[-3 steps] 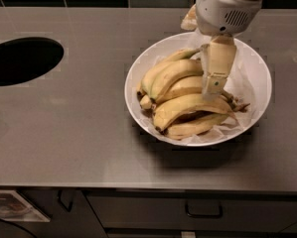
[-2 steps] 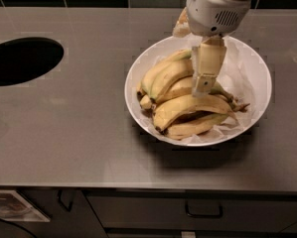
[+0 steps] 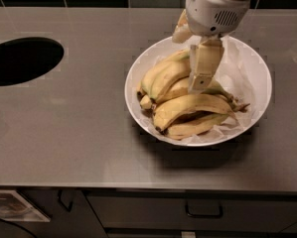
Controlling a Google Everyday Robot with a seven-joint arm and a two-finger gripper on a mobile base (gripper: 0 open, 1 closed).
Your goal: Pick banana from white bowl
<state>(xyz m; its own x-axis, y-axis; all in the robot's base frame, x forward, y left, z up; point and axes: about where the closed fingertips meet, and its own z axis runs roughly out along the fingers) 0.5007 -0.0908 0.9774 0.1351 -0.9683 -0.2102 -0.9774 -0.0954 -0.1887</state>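
The white bowl [image 3: 252, 58] sits on the grey counter right of centre, lined with crinkled white paper and holding several bananas. The plump yellow-green banana [image 3: 160, 78] lies at the top left of the pile, over longer yellow bananas [image 3: 187, 108]. My gripper [image 3: 186, 63] hangs from the white wrist over the bowl's upper middle, just above the pile. One pale finger [image 3: 204, 68] points down onto the bananas to the right of the plump one, and the other finger [image 3: 181, 32] shows behind, at the bowl's far rim. The fingers stand apart and hold nothing.
A dark round hole [image 3: 21, 61] is cut in the counter at the far left. A black tiled wall runs along the back. Drawer fronts with handles [image 3: 203, 212] sit below the counter's front edge.
My gripper has moved a little to the left over the bowl, towards the plump banana. The bananas and bowl have not moved.
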